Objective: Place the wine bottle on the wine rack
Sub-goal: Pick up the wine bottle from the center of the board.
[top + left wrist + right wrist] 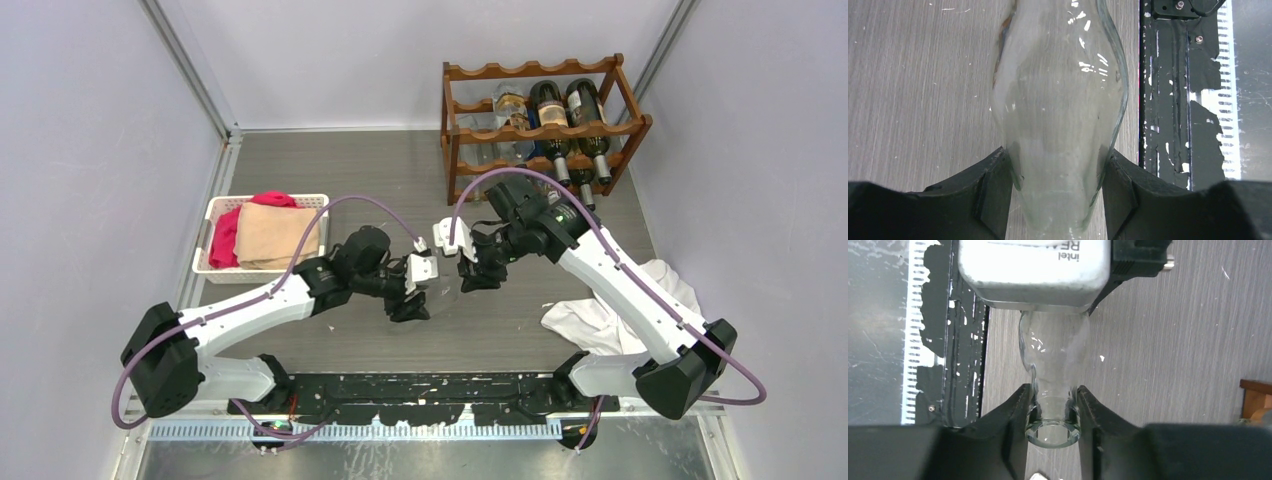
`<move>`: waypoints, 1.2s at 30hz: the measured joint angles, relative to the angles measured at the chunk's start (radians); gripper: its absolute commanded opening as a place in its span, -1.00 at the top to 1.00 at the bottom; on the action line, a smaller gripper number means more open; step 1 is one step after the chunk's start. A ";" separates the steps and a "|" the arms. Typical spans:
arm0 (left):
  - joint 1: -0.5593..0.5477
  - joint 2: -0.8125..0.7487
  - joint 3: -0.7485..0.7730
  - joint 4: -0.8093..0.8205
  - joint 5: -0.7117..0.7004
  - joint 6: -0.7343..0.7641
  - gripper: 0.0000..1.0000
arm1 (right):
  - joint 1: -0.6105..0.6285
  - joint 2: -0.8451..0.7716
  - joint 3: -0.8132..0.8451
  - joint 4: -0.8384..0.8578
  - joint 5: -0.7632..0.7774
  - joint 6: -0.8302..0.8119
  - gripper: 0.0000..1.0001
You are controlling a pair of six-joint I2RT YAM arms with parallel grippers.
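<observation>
Wine bottle [1058, 95] clamped by left gripper [1057, 182], right gripper [1053, 410].

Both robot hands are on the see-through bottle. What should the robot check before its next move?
1. Left gripper holds the clear bottle: ok, its fingers press both sides of the body.
2. Right gripper holds the neck: ok, its fingers touch both sides just under the lip.
3. Bottle lifted clear of the table: ok, both grippers hold it well above the table.
4. Free spot on the wine rack: ok, the top tier looks bare; the dark bottles lie lower down.
5. Way to the rack: ok, the white cloth lies off to the side.
</observation>
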 measured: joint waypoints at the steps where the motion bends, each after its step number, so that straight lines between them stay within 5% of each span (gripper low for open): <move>1: -0.001 0.002 0.000 0.000 0.000 -0.006 1.00 | 0.000 0.000 0.000 -0.002 0.001 0.000 0.89; 3: -0.001 0.003 0.000 0.001 0.001 -0.013 0.93 | 0.003 0.000 0.000 -0.003 0.002 0.002 0.98; 11: -0.008 -0.014 -0.082 0.136 -0.007 -0.092 -0.56 | -0.051 -0.017 -0.048 0.013 -0.045 0.018 0.98; 13: -0.008 -0.030 -0.122 0.211 -0.019 -0.126 -0.73 | -0.096 -0.029 -0.075 0.016 -0.084 0.037 0.98; 22: -0.006 -0.213 -0.268 0.423 -0.173 -0.260 -0.99 | -0.314 -0.042 -0.124 0.046 -0.207 0.127 0.98; 30: 0.000 -0.485 -0.486 0.594 -0.375 -0.486 -0.90 | -0.452 -0.063 -0.242 0.209 -0.270 0.336 0.98; 36: -0.006 -0.479 -0.543 0.642 -0.381 -0.422 -0.73 | -0.512 -0.063 -0.296 0.319 -0.272 0.488 0.98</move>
